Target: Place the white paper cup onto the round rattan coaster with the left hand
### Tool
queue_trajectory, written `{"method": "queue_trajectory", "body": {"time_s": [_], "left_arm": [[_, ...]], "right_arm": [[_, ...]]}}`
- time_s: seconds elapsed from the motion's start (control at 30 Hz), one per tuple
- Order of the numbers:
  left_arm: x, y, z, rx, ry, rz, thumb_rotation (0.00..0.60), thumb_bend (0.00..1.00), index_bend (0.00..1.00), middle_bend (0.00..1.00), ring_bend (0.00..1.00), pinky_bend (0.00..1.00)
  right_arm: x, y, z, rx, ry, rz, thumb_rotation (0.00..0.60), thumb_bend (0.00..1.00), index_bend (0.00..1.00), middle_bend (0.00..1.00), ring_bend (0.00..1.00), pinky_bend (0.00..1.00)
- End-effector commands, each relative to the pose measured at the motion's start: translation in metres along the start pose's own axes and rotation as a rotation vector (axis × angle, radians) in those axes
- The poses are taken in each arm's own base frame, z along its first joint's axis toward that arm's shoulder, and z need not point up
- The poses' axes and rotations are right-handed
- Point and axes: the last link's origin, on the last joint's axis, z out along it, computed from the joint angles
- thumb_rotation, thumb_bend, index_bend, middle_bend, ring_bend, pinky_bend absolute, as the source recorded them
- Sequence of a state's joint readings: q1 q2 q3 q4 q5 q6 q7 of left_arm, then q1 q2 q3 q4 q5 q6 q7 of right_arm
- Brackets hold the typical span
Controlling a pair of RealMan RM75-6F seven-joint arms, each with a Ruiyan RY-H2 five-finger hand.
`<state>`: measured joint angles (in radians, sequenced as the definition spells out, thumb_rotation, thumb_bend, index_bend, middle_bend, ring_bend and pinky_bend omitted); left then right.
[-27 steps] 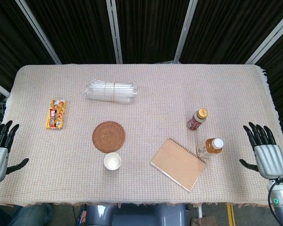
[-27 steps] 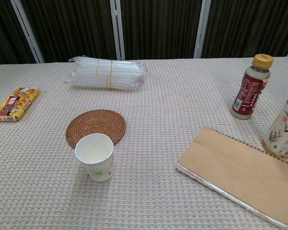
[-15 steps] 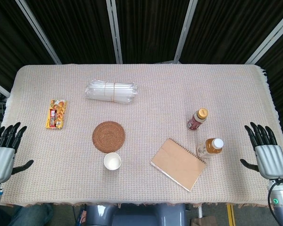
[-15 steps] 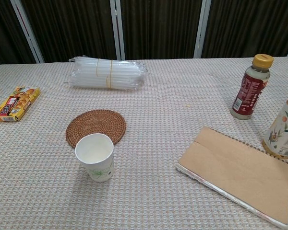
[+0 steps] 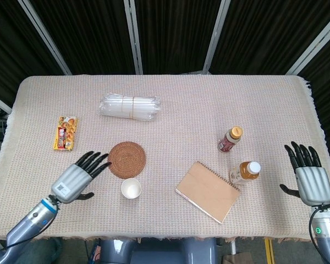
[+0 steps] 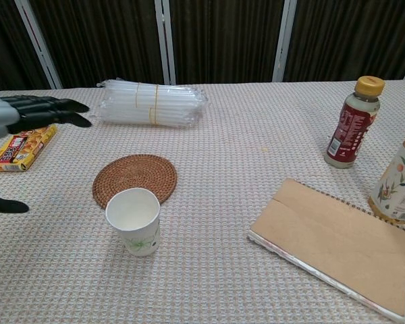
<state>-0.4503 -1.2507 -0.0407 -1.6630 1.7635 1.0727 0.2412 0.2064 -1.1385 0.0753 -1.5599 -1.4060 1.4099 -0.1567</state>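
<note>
A white paper cup (image 5: 131, 188) (image 6: 134, 221) with a green leaf print stands upright just in front of the round rattan coaster (image 5: 127, 159) (image 6: 136, 178), close to its near edge. My left hand (image 5: 77, 177) (image 6: 23, 115) hovers open over the cloth to the left of cup and coaster, fingers spread and pointing toward them, holding nothing. At the table's right edge my right hand (image 5: 308, 176) is open with fingers up, far from the cup; the chest view does not show it.
A bundle of clear plastic straws (image 5: 130, 106) lies behind the coaster. A yellow snack box (image 5: 65, 133) sits far left. A brown notebook (image 5: 208, 190), a red-labelled bottle (image 5: 229, 139) and an orange-drink bottle (image 5: 245, 172) stand on the right.
My left hand has swung in from the table's left edge to a spot just left of the cup and coaster. The right hand and all objects stayed put.
</note>
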Motion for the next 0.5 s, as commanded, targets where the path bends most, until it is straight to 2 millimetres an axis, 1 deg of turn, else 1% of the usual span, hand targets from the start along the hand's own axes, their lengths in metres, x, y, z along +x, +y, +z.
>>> {"method": "queue_trajectory", "body": {"time_s": [0.03,0.1,0.23,0.37,0.5], "left_arm": [[-0.004,0.020,0.034,-0.108,-0.025,0.057,0.600,0.00,0.13,0.00,0.00,0.11],[-0.005,0.030,0.046,-0.142,-0.042,0.052,0.600,0.00,0.14,0.00,0.00,0.12],[-0.008,0.039,0.058,-0.182,-0.062,0.086,0.600,0.00,0.15,0.02,0.02,0.15],[-0.013,0.046,0.070,-0.202,-0.082,0.105,0.600,0.00,0.18,0.06,0.07,0.20],[-0.020,0.051,0.079,-0.202,-0.094,0.114,0.600,0.00,0.26,0.15,0.14,0.28]], "right_arm": [[-0.001,0.002,0.003,-0.014,-0.005,-0.004,0.600,0.00,0.00,0.00,0.00,0.00],[0.000,0.004,0.004,-0.025,-0.003,-0.004,0.600,0.00,0.00,0.00,0.00,0.00],[0.002,0.009,0.003,-0.050,0.006,-0.005,0.600,0.00,0.00,0.00,0.00,0.00],[0.004,0.013,0.003,-0.067,0.012,-0.005,0.600,0.00,0.00,0.00,0.00,0.00],[0.004,0.015,0.003,-0.073,0.009,0.003,0.600,0.00,0.00,0.00,0.00,0.00]]}}
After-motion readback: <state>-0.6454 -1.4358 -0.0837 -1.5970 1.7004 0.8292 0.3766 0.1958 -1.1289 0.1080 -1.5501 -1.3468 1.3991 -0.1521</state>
